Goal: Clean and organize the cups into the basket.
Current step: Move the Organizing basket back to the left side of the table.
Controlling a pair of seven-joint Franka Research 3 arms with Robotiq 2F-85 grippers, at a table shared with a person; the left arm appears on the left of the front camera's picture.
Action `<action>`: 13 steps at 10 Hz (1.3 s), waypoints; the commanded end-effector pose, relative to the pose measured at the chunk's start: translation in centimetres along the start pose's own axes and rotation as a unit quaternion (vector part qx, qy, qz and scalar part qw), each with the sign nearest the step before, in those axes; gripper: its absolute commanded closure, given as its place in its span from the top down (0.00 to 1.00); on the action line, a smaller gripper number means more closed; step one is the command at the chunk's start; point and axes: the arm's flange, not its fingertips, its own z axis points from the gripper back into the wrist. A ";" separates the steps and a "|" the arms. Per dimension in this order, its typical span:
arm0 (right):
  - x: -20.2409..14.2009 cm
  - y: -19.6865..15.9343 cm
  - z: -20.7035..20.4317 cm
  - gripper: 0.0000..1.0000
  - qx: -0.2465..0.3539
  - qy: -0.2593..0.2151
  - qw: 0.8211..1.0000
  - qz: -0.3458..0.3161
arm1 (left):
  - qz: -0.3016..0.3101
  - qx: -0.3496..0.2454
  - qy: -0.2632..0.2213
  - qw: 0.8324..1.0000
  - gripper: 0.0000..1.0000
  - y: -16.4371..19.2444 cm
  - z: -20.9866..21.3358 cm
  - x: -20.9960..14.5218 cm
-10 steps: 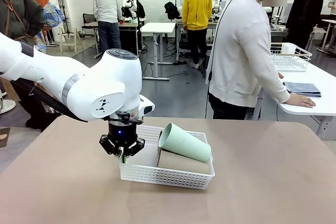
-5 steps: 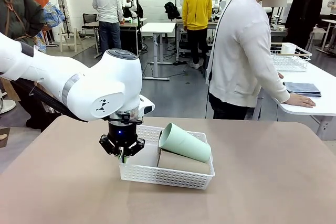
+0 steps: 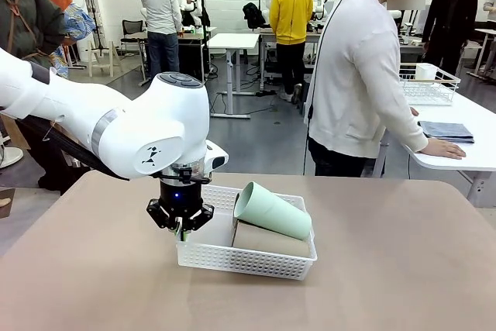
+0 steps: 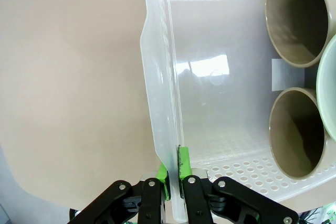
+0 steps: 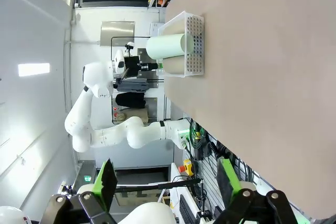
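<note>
- The left arm's black two-finger gripper [image 3: 180,232] points straight down at the near left corner of the shallow white perforated plastic basket [image 3: 232,257], which sits on the tan table [image 3: 387,269]
- In the left wrist view that gripper [image 4: 173,174] has its jaws clenched on the basket's [image 4: 157,103] thin side wall, one green pad [image 4: 183,162] inside the wall and the other outside
- Two tan-brown tapered tumblers lie on their sides in the basket, mouths toward the left gripper: one nearer [image 4: 296,132], one farther [image 4: 299,17]
- A pale mint-green tapered tumbler [image 3: 271,211] lies tilted on top of a tan one [image 3: 271,239], its open mouth facing the left arm
- The right arm's gripper [image 5: 167,182] hangs off to the side of the table, jaws released and wide apart with nothing between them
- At the far side, a person in a white top [image 3: 356,75] stands turned aside, one hand [image 3: 443,147] on a neighbouring white table
</note>
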 end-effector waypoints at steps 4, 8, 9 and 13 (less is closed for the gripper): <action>-0.2 0.2 -0.1 1.00 0.001 -0.002 1.000 0.002 | -0.002 -0.001 -0.032 0.999 0.06 11.4 -1.8 0.8; -0.2 0.2 -0.1 1.00 0.001 -0.002 1.000 0.002 | -0.006 0.008 -0.059 0.998 0.06 21.6 -3.2 2.7; -0.2 0.2 -0.1 1.00 0.001 -0.002 1.000 0.002 | -0.009 0.010 -0.064 0.998 0.06 23.9 -3.5 2.9; -0.2 0.2 -0.1 1.00 0.001 -0.002 1.000 0.002 | 0.021 -0.002 -0.038 0.999 0.06 30.5 -5.6 4.5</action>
